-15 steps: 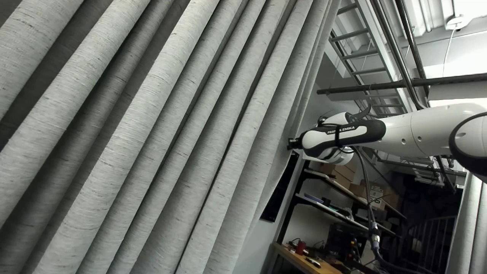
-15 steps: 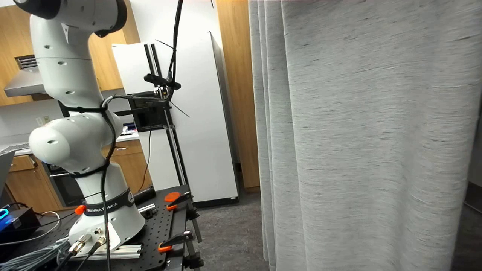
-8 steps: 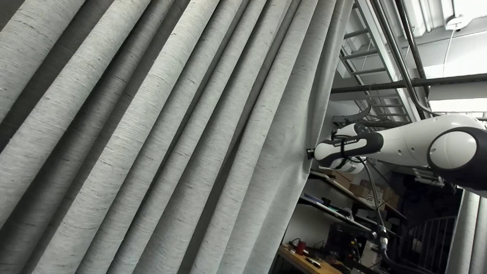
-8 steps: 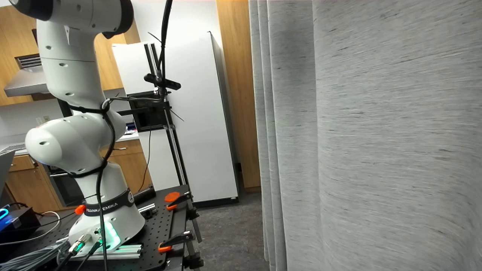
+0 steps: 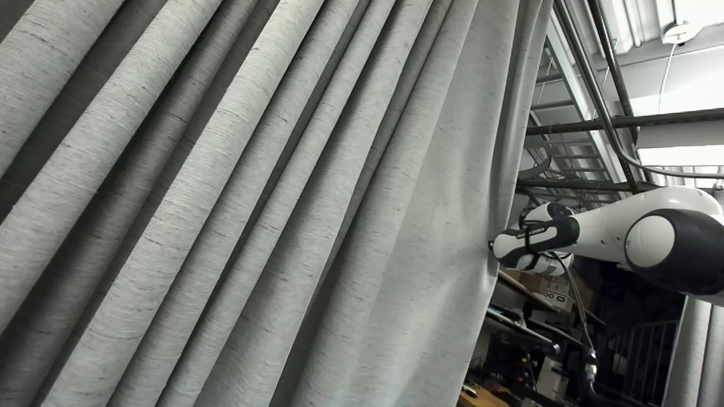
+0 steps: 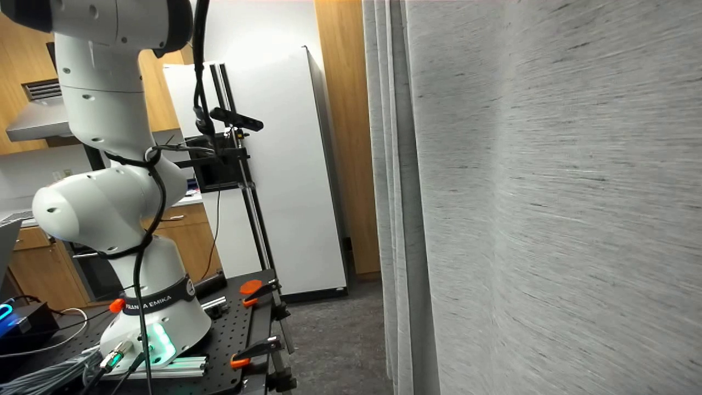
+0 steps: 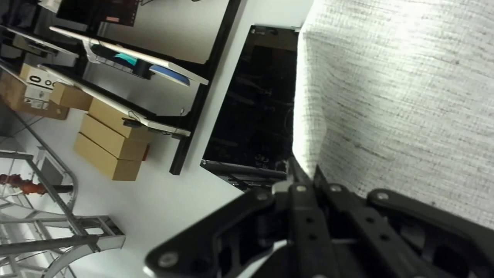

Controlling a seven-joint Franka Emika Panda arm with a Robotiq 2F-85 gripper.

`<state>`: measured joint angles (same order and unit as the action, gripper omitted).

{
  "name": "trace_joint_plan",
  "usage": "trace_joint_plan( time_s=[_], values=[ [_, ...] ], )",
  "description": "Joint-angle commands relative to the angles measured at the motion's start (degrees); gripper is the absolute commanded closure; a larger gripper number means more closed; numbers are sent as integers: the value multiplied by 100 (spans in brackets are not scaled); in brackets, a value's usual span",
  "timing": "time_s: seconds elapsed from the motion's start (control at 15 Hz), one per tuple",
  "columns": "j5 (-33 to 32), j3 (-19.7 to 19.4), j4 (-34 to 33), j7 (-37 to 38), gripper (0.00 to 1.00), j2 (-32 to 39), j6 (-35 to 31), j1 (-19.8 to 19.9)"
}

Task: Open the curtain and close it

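Observation:
The light grey curtain point(image 5: 283, 226) hangs in long pleats and fills most of an exterior view. In an exterior view it also hangs at the right point(image 6: 548, 197), with a wide, nearly flat stretch of fabric. My gripper point(image 5: 491, 246) is at the curtain's free edge, and creases run out from that point. In the wrist view, the fingers point(image 7: 307, 173) are closed together on the folded edge of the curtain point(image 7: 393, 112), which narrows to a point between the tips. The gripper is out of view in the exterior view showing my base.
Shelves with cardboard boxes point(image 7: 112, 139) and a black panel point(image 7: 254, 104) on the wall lie behind the curtain edge. Metal pipes point(image 5: 599, 124) run above the arm. My base stands on a black table point(image 6: 227, 340) with clamps. A fridge point(image 6: 285, 181) stands behind.
My gripper has moved right and down in an exterior view, pulling the curtain's edge along. The fabric near it has stretched flatter and covers more of the shelves and desk.

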<state>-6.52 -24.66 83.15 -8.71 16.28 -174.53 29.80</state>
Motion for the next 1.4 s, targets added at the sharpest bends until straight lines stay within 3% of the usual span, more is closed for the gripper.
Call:
trace_joint_plan(
  time_s=[0.0, 0.27, 0.73, 1.33],
  values=[
    [22, -182, 73, -67, 100, 350, 253, 386],
    [-26, -314, 139, -50, 100, 388, 183, 717],
    [-73, -815, 280, 15, 100, 434, -74, 957],
    [10, -1164, 53, 85, 100, 668, -99, 990]
  ],
)
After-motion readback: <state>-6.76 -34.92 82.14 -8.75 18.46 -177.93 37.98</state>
